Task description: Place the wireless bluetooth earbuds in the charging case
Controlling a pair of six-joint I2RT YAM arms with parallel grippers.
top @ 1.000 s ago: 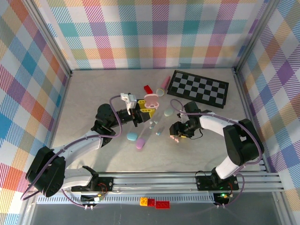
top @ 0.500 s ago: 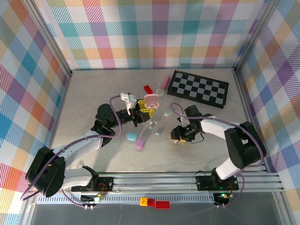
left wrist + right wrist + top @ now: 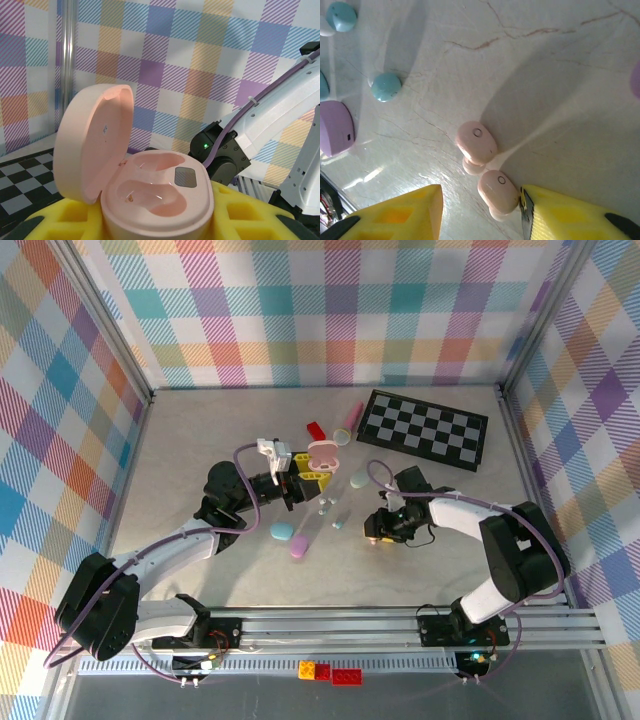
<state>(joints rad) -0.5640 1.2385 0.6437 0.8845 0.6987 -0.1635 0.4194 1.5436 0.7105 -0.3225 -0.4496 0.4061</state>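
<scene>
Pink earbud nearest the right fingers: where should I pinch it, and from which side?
Probably across its short sides, mid-body, coming straight down. The earbud lies flat on the table, and its twin nearly touches one end, so a lengthwise pinch would catch both. The right gripper straddles it, jaws open.

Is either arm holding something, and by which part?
The left gripper holds the open pink charging case by its base. The right gripper, jaws open, flanks a pink earbud on the table.
</scene>
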